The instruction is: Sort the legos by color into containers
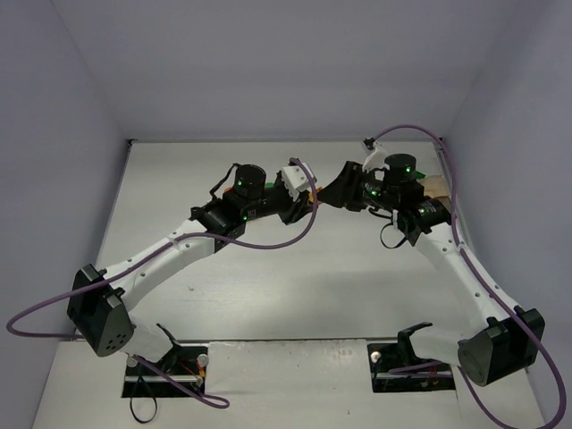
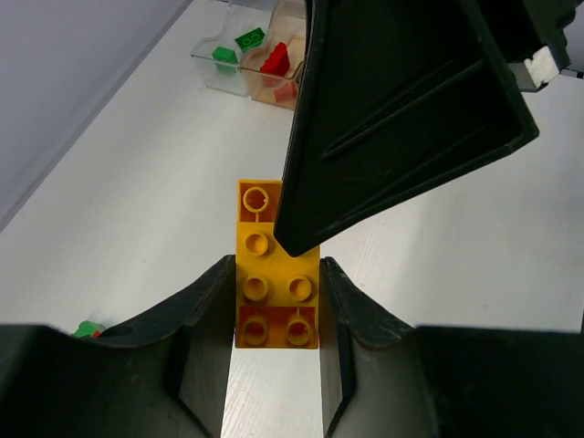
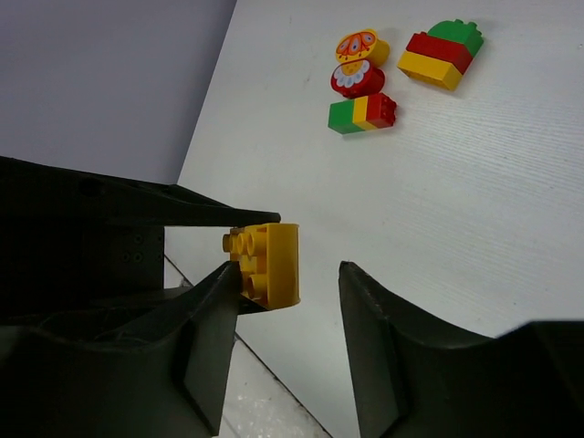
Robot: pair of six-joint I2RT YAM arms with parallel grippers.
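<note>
Left pincer [image 2: 276, 274] clamped on a yellow-orange stack [image 2: 265, 242], held above the bench [image 2: 137, 210], probably so it could be handed over; right pincer [image 3: 294, 283] spread wide about the same stack, a gap showing at one finger. Containers [image 2: 239, 78] beyond; green bricks [image 2: 239, 46] in one compartment, red bricks [image 2: 276, 62] in the next; rest hidden.

White table [image 1: 313, 286], pale lilac walls [image 1: 268, 63]
</note>
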